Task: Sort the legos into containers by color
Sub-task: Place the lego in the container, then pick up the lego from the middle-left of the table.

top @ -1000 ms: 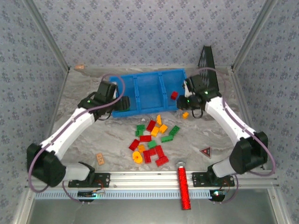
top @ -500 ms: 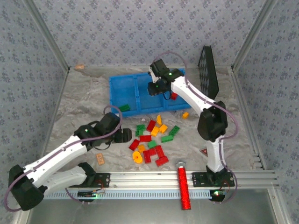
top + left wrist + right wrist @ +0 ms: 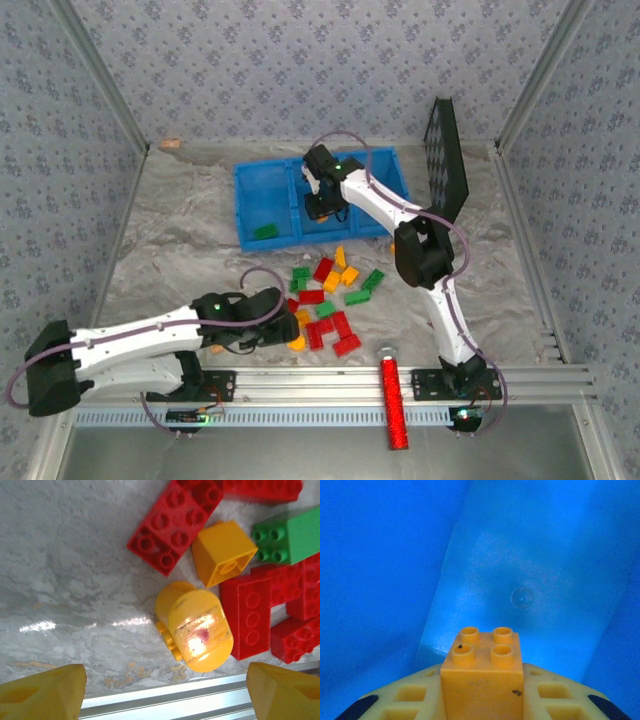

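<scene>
A square orange lego (image 3: pixel 482 680) sits studs-up between the fingers of my right gripper (image 3: pixel 482 695), which is shut on it. That gripper (image 3: pixel 322 207) hangs over the middle compartment of the blue tray (image 3: pixel 262 185); the tray's floor (image 3: pixel 520 580) lies just below. A green lego (image 3: pixel 266 231) lies in the left compartment. My left gripper (image 3: pixel 280 318) is open at the near-left edge of the loose pile of legos (image 3: pixel 335 290). A round yellow lego (image 3: pixel 197 630) lies just beyond its fingertips (image 3: pixel 42 695), with red (image 3: pixel 175 522), orange (image 3: pixel 222 552) and green (image 3: pixel 290 535) legos behind it.
A black studded board (image 3: pixel 447 150) leans at the back right. A red glittery cylinder (image 3: pixel 393 395) lies across the front aluminium rail (image 3: pixel 150 700). A small tan block (image 3: pixel 170 144) sits at the far left back edge. The right arm's elbow (image 3: pixel 425 250) stands beside the pile.
My left arm pulled back from the tray to the pile's near-left edge, and a green lego now shows in the left compartment. My right gripper swung left over the middle compartment.
</scene>
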`<state>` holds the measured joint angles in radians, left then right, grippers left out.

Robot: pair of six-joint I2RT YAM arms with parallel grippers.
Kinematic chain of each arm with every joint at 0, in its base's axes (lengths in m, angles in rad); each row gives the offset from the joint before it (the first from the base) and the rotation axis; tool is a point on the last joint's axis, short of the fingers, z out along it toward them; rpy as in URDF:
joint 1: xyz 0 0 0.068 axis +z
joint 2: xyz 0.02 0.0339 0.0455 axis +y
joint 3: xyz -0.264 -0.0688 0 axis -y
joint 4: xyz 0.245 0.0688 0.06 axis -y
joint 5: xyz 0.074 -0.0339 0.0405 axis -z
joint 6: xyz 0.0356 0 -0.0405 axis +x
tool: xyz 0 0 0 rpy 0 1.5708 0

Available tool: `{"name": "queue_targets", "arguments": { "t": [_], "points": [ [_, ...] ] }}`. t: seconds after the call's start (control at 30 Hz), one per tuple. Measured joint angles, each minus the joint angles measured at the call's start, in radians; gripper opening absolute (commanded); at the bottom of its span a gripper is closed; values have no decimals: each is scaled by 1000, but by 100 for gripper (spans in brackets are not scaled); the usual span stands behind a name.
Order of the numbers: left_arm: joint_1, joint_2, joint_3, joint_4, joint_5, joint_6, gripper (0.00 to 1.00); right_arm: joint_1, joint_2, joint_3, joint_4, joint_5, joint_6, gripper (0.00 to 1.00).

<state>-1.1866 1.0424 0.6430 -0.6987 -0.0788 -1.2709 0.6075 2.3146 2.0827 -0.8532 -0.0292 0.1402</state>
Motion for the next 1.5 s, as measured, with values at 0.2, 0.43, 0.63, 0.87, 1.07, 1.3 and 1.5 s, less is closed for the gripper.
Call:
{"name": "queue_targets", "arguments": {
  "t": [0.2,0.43,0.63,0.87,1.07,1.3,1.5],
  "points": [
    [-40,112,56,-1,0,-60,84,0,5,-28,6,0,-8,39],
    [-40,187,99,7,-7,-80,84,2,3,-80,19,0,-11,45],
    [-40,239,105,11,-11,-102,84,4,-21,-102,24,0,-15,47],
    [-37,243,101,29,-36,-138,82,6,-140,-196,50,0,-15,47],
    [-17,290,93,78,-41,-149,79,11,-318,-344,79,0,-8,48],
    [-10,329,93,99,-35,-164,69,13,-483,-516,101,15,14,48],
    [-10,341,55,121,-4,-187,66,13,-575,-621,100,27,36,48]
  ]
}}
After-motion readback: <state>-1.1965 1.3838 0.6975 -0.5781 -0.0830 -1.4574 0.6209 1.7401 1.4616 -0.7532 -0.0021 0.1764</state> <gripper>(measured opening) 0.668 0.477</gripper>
